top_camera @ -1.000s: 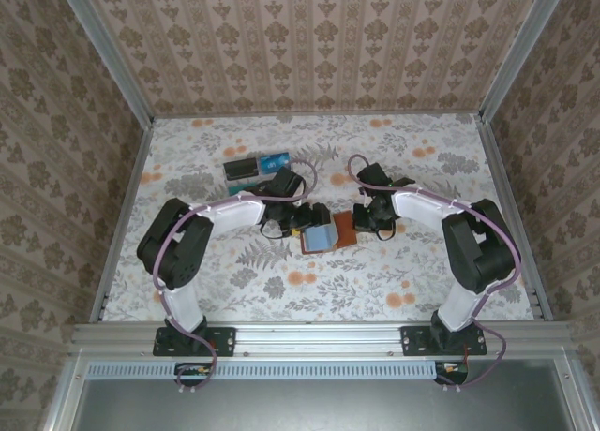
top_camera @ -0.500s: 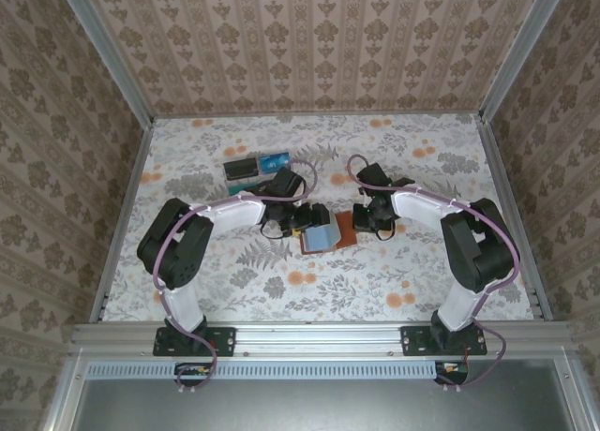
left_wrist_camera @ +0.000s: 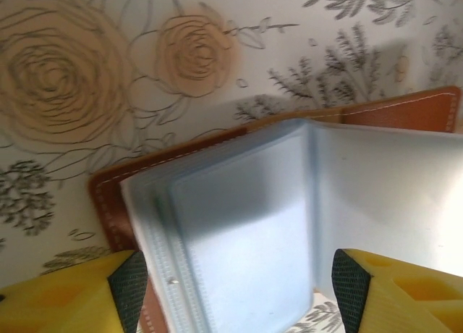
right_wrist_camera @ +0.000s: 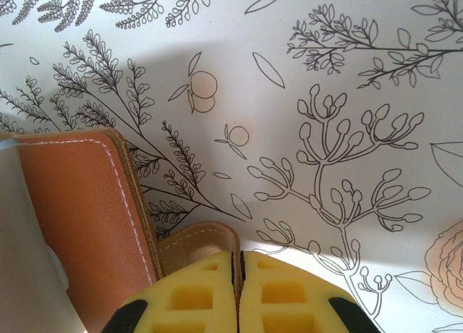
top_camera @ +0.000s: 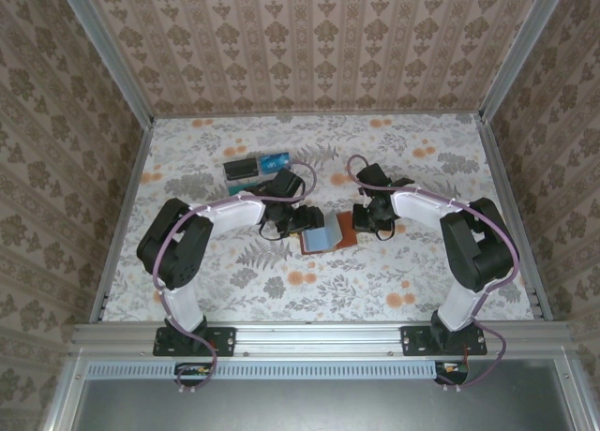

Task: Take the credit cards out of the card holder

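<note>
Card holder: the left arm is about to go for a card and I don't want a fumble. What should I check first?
1. Card holder lies open on the table: ok.
2. Left gripper open, one finger on either side of the blue-grey sleeves: ok.
3. Right gripper shut, tips at the holder's leather tab: ok.
4. Tab actually pinched: cannot tell.
5. A card edge exposed to grasp: cannot tell.

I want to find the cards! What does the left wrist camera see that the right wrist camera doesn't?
Left wrist: blue-grey pockets, fanned open between the fingers of the open left gripper. Right wrist: a brown tab running under the shut right gripper. Both: the brown wallet on the flowery table. Neither view shows a card plainly.
</note>
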